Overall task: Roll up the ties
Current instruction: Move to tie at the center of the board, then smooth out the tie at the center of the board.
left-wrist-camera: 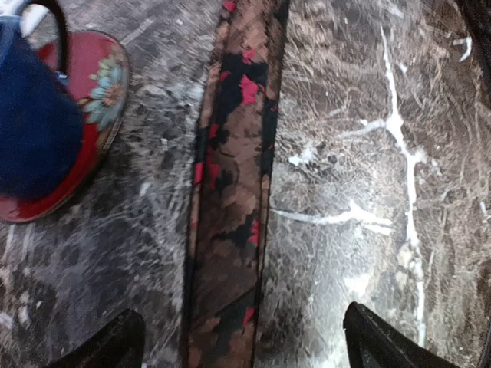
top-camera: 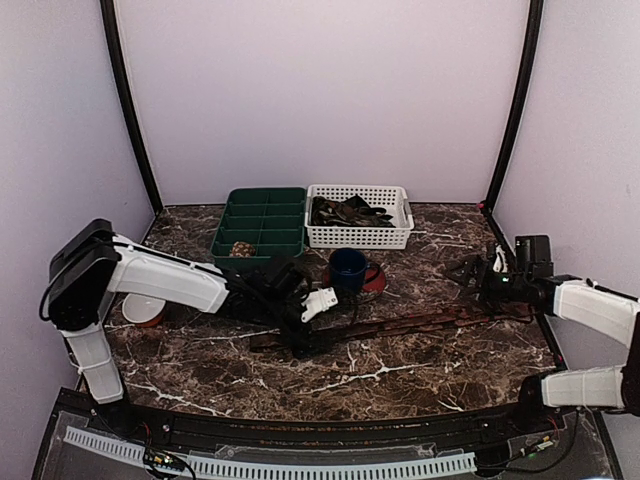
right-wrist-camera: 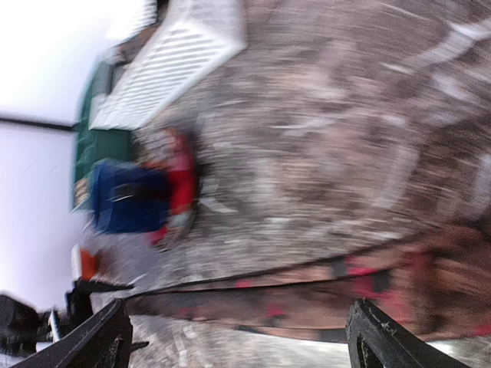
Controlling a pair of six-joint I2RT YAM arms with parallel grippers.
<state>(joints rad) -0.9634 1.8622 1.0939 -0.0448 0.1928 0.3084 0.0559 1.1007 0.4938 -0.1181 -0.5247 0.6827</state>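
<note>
One tie [top-camera: 400,325] lies stretched flat across the middle of the table [top-camera: 400,385], from the lower centre of the overhead view toward the right edge. The left gripper [top-camera: 303,322] hovers over its narrower end with jaws wide apart. In the left wrist view the strip runs straight up the frame between the fingertips [left-wrist-camera: 115,345], and neither appears to touch it. The right gripper [top-camera: 480,272] sits at the wider end, jaws also apart. Its own view is too blurred to show any contact.

The step in hand seems to be taking the narrow end to start the coil. The left gripper should come down square across the strip, fold the tip tightly and turn along the tie's own line. The right gripper should keep the far end flat so the roll does not skew. The mug [top-camera: 348,267] on its saucer [top-camera: 374,284] stands just beside the tie and is easily knocked.
</note>
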